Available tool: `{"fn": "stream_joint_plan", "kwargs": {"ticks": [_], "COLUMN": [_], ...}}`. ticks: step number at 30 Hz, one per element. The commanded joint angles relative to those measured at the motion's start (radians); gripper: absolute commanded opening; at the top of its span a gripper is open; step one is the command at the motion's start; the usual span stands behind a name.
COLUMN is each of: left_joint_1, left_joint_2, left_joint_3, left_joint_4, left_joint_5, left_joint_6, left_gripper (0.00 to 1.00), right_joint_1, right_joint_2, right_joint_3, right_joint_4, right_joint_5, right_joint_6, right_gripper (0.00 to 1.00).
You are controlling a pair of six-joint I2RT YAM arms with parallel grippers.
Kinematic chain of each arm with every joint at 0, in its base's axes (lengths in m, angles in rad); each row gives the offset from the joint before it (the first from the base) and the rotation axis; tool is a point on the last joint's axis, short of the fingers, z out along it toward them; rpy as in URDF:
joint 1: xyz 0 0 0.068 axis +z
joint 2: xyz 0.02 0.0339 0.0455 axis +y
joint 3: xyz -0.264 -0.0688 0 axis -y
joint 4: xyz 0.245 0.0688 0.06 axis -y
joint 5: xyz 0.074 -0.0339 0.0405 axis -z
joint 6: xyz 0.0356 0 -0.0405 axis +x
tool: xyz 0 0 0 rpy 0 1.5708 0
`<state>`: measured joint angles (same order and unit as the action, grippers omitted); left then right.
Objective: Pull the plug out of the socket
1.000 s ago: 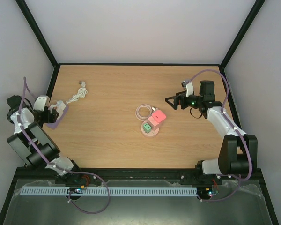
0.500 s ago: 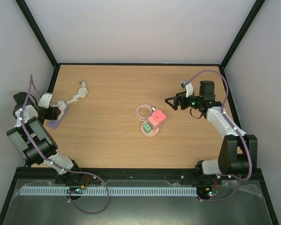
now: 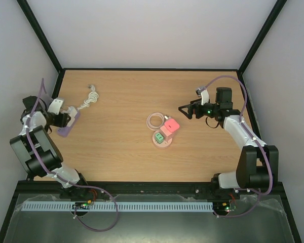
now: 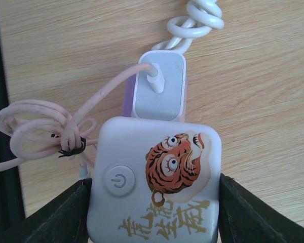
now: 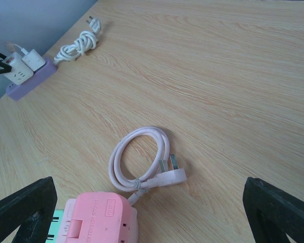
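A pink outlet block [image 3: 171, 124] sits on a pale pink round base [image 3: 163, 142] at mid table. A green outlet section is part of it. Its coiled pale-pink cable [image 3: 154, 120] lies just behind. In the right wrist view the block [image 5: 99, 220], green section [image 5: 53, 230] and cable [image 5: 137, 157] show at the bottom. My right gripper [image 3: 185, 110] is open and empty, right of and apart from the pink block. My left gripper [image 3: 62, 115] is at the far left edge, shut on a white tiger-printed adapter [image 4: 154, 182] that sits on the socket, the lilac power strip [image 3: 68, 125].
On the lilac strip [image 4: 127, 98] a second white charger [image 4: 159, 86] holds a thin pinkish cable, bundled at the left [image 4: 35, 126]. The strip's knotted white cord [image 3: 87, 99] lies behind it. Black frame rails border the table's left edge [image 4: 2, 152].
My left arm has swung farther back and right along the left edge, and the lilac strip has turned and shifted a little with it. The right arm and the pink block have not moved.
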<state>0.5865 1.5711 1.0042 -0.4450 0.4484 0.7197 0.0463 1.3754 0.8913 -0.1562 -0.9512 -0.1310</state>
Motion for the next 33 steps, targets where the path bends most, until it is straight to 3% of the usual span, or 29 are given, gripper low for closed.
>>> {"fn": "stream_joint_plan", "kwargs": {"ticks": [1,25,33], "left_joint_1": [-0.062,-0.517,-0.625], "left_joint_2": [-0.024,-0.004,0.003], "left_joint_3": [-0.026,-0.067,-0.08], "left_joint_4": [-0.056,-0.083,-0.13], "left_joint_5": [0.072,0.116,0.156], "left_joint_6": [0.038,0.087,0.203], "left_gripper": [0.53,0.51,0.51], "right_joint_1": [0.006,0.006,0.007], "right_joint_2": [-0.006,-0.044,-0.05], "right_joint_3": [0.02,-0.004,-0.012], "right_joint_4": [-0.022,-0.028,-0.026], "right_joint_5": [-0.02,-0.024,-0.042], "right_joint_6": [-0.014,-0.043,-0.053], "right_gripper": [0.98,0.98,0.98]}}
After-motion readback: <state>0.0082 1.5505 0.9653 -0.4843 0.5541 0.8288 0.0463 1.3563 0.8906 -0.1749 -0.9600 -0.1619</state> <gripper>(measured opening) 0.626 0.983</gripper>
